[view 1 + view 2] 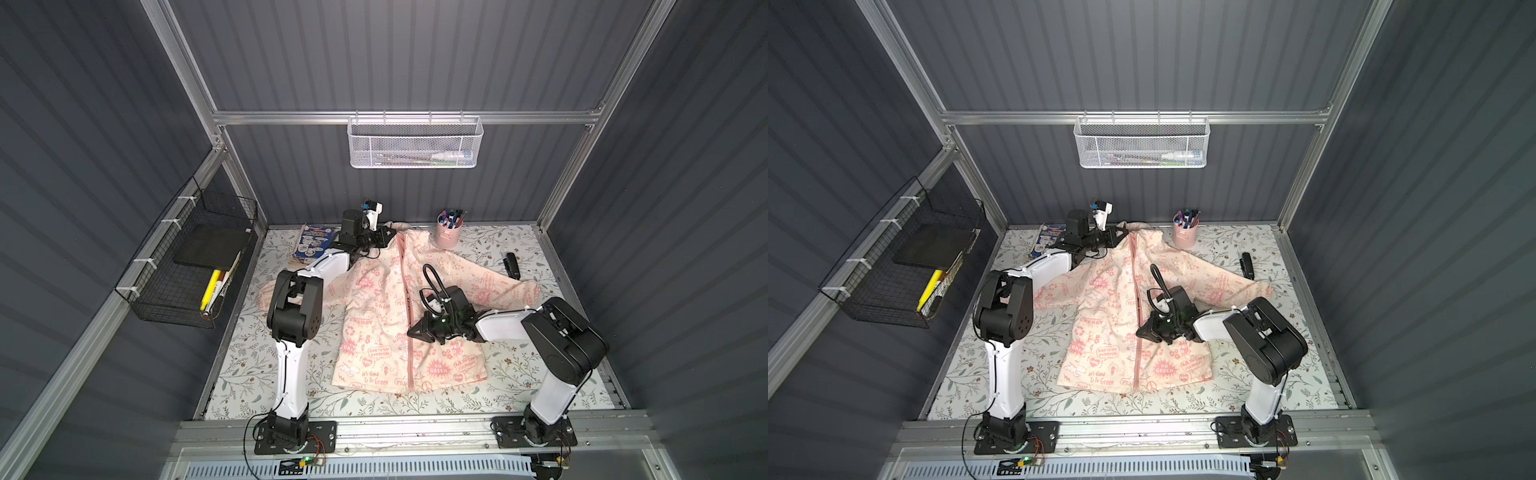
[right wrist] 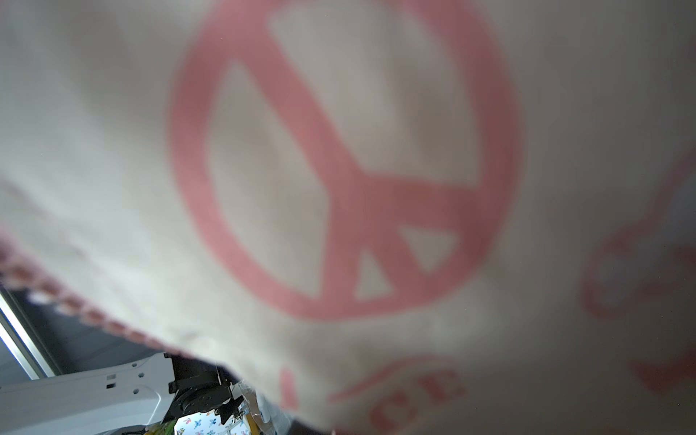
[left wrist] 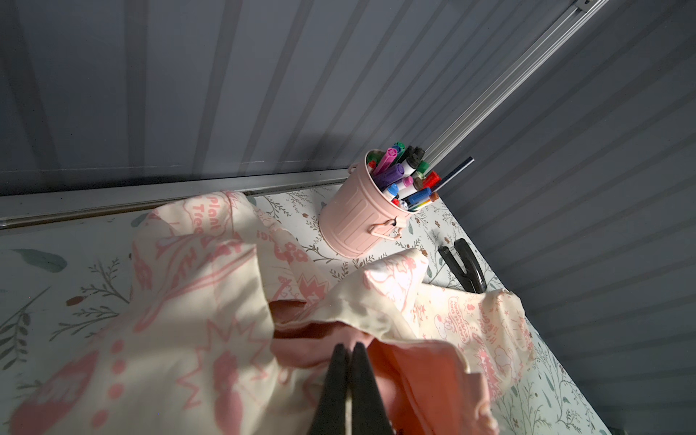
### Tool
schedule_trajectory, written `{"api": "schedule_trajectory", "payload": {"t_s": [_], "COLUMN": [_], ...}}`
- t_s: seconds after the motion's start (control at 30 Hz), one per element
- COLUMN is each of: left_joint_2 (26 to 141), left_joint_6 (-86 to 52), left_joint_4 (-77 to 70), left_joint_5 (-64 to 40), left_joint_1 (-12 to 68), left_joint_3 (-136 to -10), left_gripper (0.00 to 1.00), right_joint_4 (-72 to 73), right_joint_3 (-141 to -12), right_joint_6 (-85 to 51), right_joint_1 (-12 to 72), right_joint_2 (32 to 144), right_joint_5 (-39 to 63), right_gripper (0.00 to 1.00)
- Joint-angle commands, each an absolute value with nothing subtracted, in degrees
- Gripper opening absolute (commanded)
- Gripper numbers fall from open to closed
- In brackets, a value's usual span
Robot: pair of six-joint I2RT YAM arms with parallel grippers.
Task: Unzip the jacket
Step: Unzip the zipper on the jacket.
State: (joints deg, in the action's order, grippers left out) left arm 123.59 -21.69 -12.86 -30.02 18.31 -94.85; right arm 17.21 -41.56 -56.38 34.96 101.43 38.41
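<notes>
In a top view the jacket [image 1: 374, 324] lies flat mid-table, its zipper [image 1: 411, 365] running near-to-far. The right gripper [image 1: 413, 332], jaws together, sits midway on that line, so the pull likely heads toward the near hem. The left wrist view shows the left gripper [image 3: 348, 348] clamped on collar fabric at the far end, with a pen bucket [image 3: 357, 226] close by on the right; the right wrist view shows mostly blurred print.

The worktop [image 1: 519, 365] has a floral print. At its far edge, right of the middle, stands a pink bucket [image 1: 448, 241] full of markers [image 1: 453, 217]. A black stapler-like tool [image 1: 512, 266] lies near the right edge, toward the far corner. A booklet [image 1: 309, 245] lies in the far left corner. On the back wall hangs a white mesh basket [image 1: 374, 149] holding a white tube [image 1: 451, 156]. On the left wall hangs a black wire basket [image 1: 166, 299] with a dark pad [image 1: 210, 247] and a yellow marker [image 1: 210, 289].
</notes>
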Motion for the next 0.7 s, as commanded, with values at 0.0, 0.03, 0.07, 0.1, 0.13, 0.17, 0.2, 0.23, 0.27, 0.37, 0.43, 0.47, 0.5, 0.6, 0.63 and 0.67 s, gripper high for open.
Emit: {"api": "schedule_trajectory", "payload": {"t_s": [0.0, 0.03, 0.07, 0.1, 0.13, 0.17, 0.2, 0.23, 0.27, 0.37, 0.43, 0.47, 0.5, 0.6, 0.63, 0.67], "left_joint_2": [124.7, 124.9, 125.1, 125.2, 125.3, 125.5, 125.6, 125.7, 126.0, 126.6, 127.0, 127.2, 127.3, 128.0, 128.2, 128.4], "left_joint_6": [-22.1, -22.1, -22.1, -22.1, -22.1, -22.1, -22.1, -22.1, -22.1, -22.0, -22.0, -22.0, -22.0, -21.9, -21.9, -21.8], "left_joint_4": [-14.8, -14.7, -14.7, -14.7, -14.7, -14.7, -14.6, -14.6, -14.2, -13.6, -13.5, -13.4, -13.3, -13.3, -13.3, -13.3], "left_joint_5": [-27.9, -28.0, -28.0, -27.9, -27.9, -27.9, -27.9, -27.8, -27.8, -27.3, -27.1, -26.9, -27.0, -27.1, -27.1, -27.0], "left_joint_1": [17.2, 17.2, 17.2, 17.1, 17.1, 17.1, 17.1, 17.1, 17.1, 17.1, 16.9, 16.8, 16.8, 16.5, 16.5, 16.4], "left_joint_3": [-98.1, -98.3, -98.4, -98.6, -98.7, -98.7, -98.7, -98.9, -99.2, -100.1, -100.7, -100.9, -101.1, -101.9, -102.1, -102.3], "left_gripper": [0.00, 0.00, 0.00, 0.00, 0.00, 0.00, 0.00, 0.00, 0.00, 0.00, 0.00, 0.00, 0.00, 0.00, 0.00, 0.00], "right_joint_4": [16.4, 16.3, 16.1, 15.7, 15.4, 14.9, 14.4, 14.0, 13.4, 11.6, 9.8, 9.0, 8.1, 5.6, 5.3, 5.0], "right_joint_3": [-39.9, -39.7, -39.5, -39.4, -39.4, -39.5, -39.5, -39.7, -39.7, -39.8, -40.0, -40.0, -40.1, -39.8, -39.4, -39.0], "right_joint_6": [-57.2, -57.1, -57.0, -56.9, -56.6, -56.1, -55.8, -55.3, -54.8, -53.7, -52.9, -52.5, -52.1, -50.9, -50.7, -50.7], "right_joint_1": [35.9, 36.0, 36.0, 36.1, 36.1, 36.1, 36.2, 36.3, 36.4, 36.8, 36.8, 36.9, 36.8, 37.3, 37.4, 37.6], "right_joint_2": [99.9, 99.8, 99.6, 99.4, 99.3, 99.1, 99.0, 98.9, 98.7, 98.4, 97.9, 97.6, 97.3, 96.6, 96.4, 96.2], "right_joint_5": [38.4, 38.4, 38.5, 38.4, 38.4, 38.5, 38.6, 38.8, 39.0, 39.4, 39.9, 40.0, 40.3, 41.3, 41.6, 41.7], "right_gripper": [0.00, 0.00, 0.00, 0.00, 0.00, 0.00, 0.00, 0.00, 0.00, 0.00, 0.00, 0.00, 0.00, 0.00, 0.00, 0.00]}}
